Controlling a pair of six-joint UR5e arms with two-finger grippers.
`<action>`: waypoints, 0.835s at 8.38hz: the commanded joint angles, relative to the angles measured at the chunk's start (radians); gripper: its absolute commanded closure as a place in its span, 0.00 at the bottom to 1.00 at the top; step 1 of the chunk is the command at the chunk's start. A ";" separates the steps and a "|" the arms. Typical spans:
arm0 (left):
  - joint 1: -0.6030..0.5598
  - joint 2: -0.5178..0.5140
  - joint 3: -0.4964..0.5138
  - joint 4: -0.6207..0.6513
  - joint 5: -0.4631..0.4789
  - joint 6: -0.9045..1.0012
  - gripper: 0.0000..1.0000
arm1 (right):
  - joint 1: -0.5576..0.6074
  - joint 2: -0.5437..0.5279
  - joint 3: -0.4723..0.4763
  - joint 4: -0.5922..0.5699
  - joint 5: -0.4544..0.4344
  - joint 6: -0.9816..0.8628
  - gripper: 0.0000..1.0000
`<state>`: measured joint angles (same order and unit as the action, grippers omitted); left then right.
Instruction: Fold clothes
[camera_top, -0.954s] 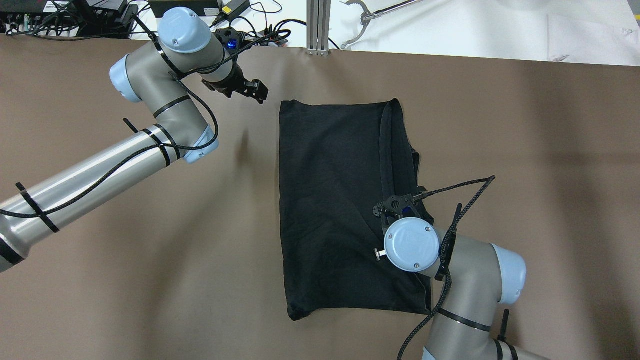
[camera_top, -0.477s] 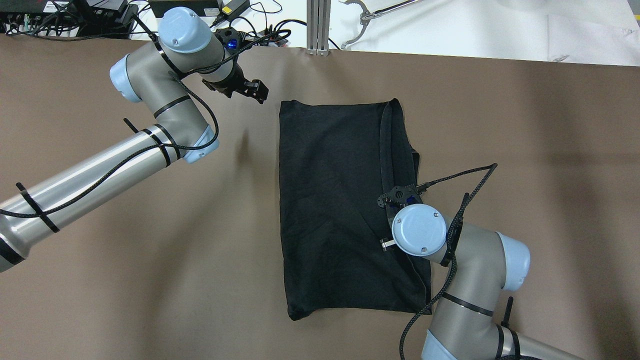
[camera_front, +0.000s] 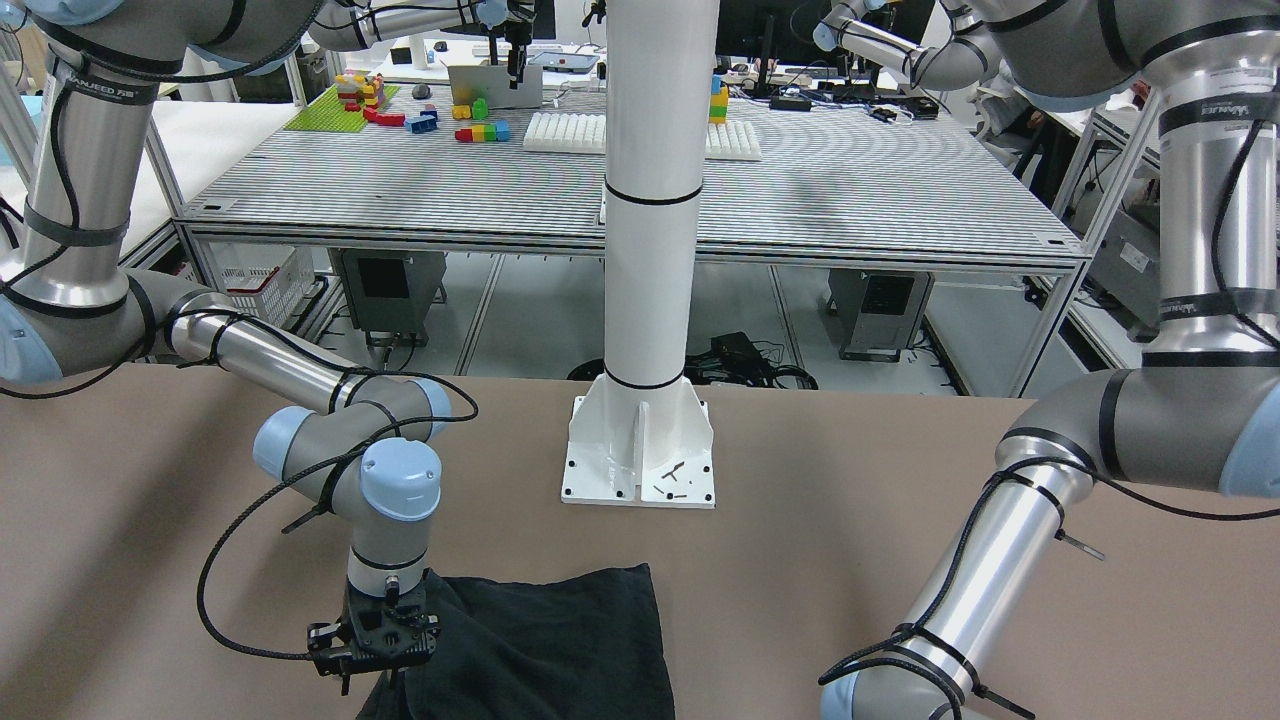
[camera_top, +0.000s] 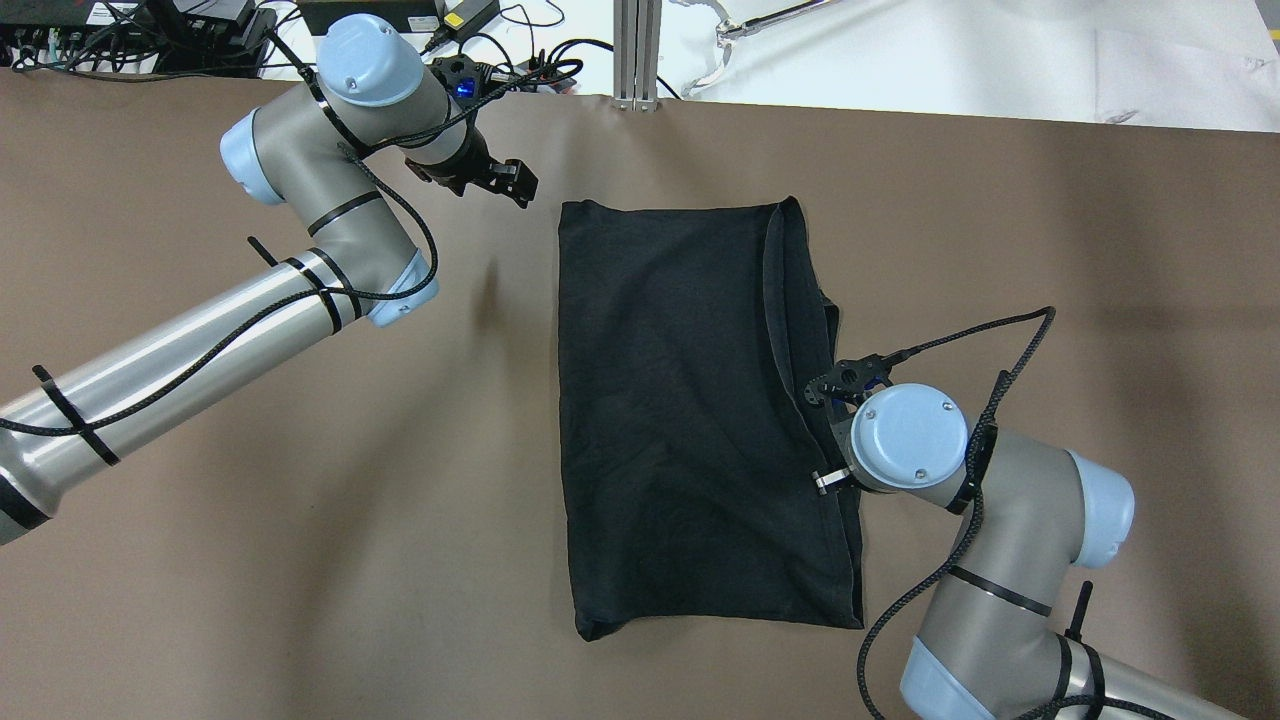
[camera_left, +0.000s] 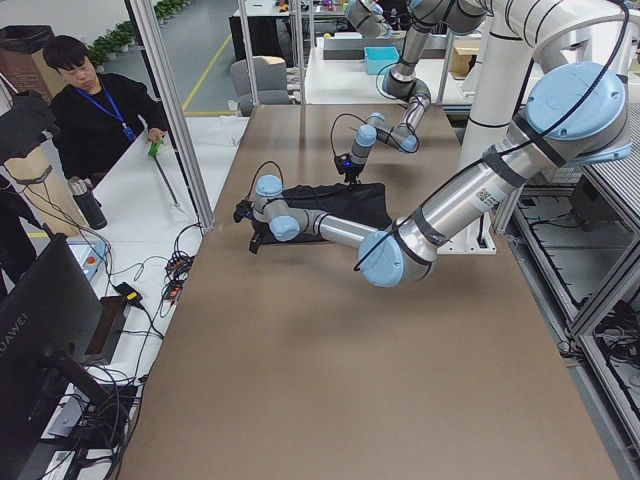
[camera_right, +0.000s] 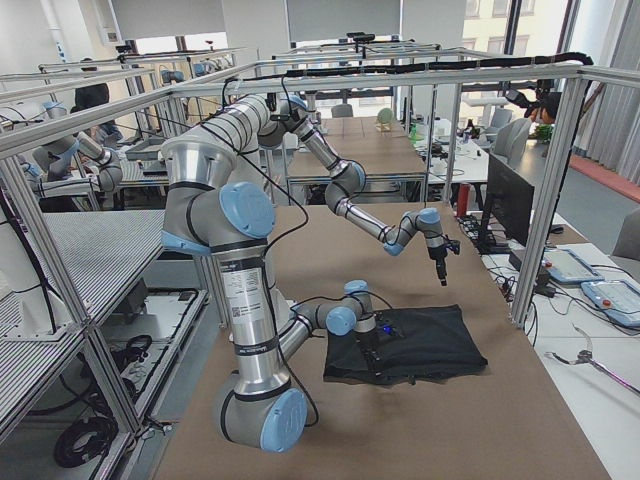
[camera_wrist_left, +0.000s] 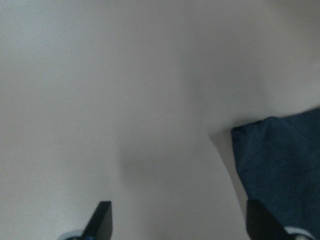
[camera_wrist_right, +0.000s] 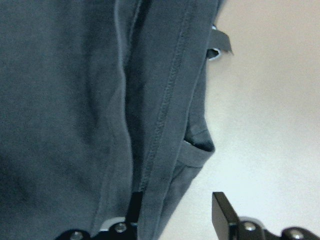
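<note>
One black, matte, soft-fabric garment (camera_top: 680, 400) lies flat at the middle of the brown counter (camera_top: 300, 550), folded into a tall rectangle. In the overhead view a hemmed edge runs down its 3 o'clock side. A tiny loop tag (camera_wrist_right: 220, 45) sticks out from that edge onto the counter.

The right gripper (camera_wrist_right: 177, 214) points down at the same side, a little below the rectangle's mid-height. Its jaws stand apart and the stitched hem lies between the two fingers (camera_wrist_right: 223, 212). One finger is over bare counter and the other is over the cloth. Whether either finger touches the fabric cannot be told.

The left gripper (camera_wrist_left: 180, 222) hangs above bare counter at 10 o'clock from the garment, just off its far corner and clear of the cloth. Its jaws are wide apart with nothing between them.
</note>
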<state>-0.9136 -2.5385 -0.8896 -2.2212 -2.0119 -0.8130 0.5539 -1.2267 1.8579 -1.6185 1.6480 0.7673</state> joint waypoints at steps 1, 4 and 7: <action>0.001 0.000 0.000 0.000 -0.001 -0.002 0.06 | 0.023 0.001 0.026 -0.003 0.015 -0.011 0.42; -0.001 0.000 0.000 0.000 -0.001 -0.002 0.06 | 0.055 0.204 -0.148 -0.003 0.019 0.043 0.36; -0.001 0.001 -0.009 0.000 -0.001 -0.002 0.06 | 0.089 0.352 -0.356 0.005 0.021 0.070 0.17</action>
<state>-0.9141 -2.5378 -0.8975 -2.2213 -2.0126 -0.8146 0.6201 -0.9582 1.6174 -1.6185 1.6680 0.8254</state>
